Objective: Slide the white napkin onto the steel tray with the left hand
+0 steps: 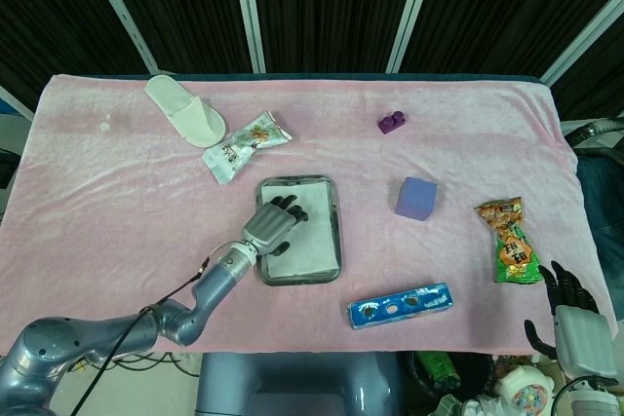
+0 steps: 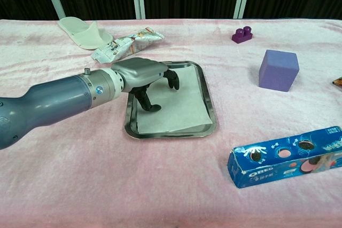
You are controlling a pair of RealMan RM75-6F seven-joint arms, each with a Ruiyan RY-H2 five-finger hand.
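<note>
On the pink cloth mid-table, white napkin lies flat inside the steel tray, w/ left hand over tray's left side, fingertips pressing on napkin, not grasping; right hand off table edge, fingers apart, holding nothing

Left hand over left half of steel tray, dark fingertips resting on white napkin lying inside tray. Right hand at near right corner, off table, fingers spread, holding nothing. White slipper far left; snack packet just beyond tray. Purple cube right of tray (apart from it); blue cookie box near edge.
</note>
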